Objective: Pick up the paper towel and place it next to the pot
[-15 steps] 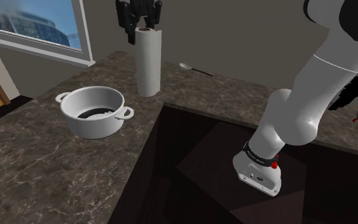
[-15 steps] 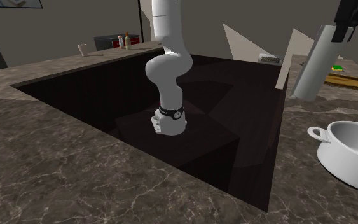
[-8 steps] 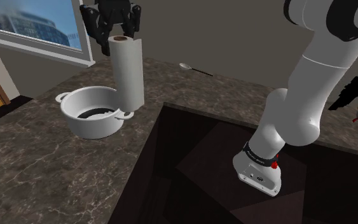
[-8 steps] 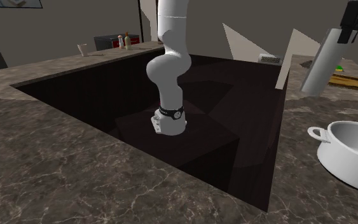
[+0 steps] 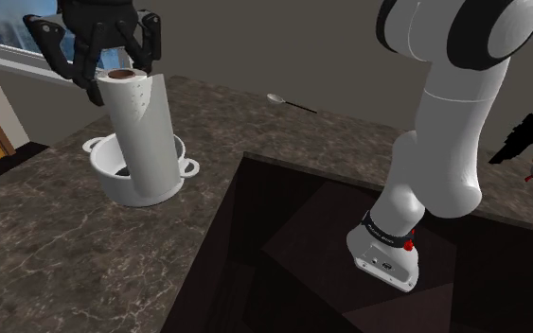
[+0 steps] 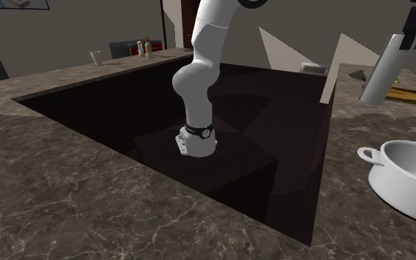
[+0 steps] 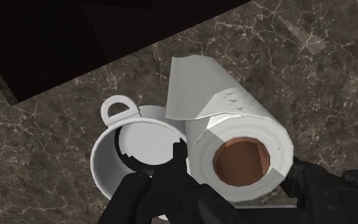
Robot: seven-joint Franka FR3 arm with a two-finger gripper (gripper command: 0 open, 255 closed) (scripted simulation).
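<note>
Now the gripper (image 5: 115,68) is closed on the top end of the towel roll (image 5: 147,142), with its 2 fingers (image 7: 171,184) pressing on opposite sides near the brown core. The roll hangs in the air, a little tilted, and touches no surface. In the shoulder view it covers part of the white pot (image 5: 111,178), which stands on the dark marble counter (image 5: 56,255). In the wrist view the roll is just beside the pot's rim. In the shoulder view 1 spoon (image 5: 288,100) lies farther back.
</note>
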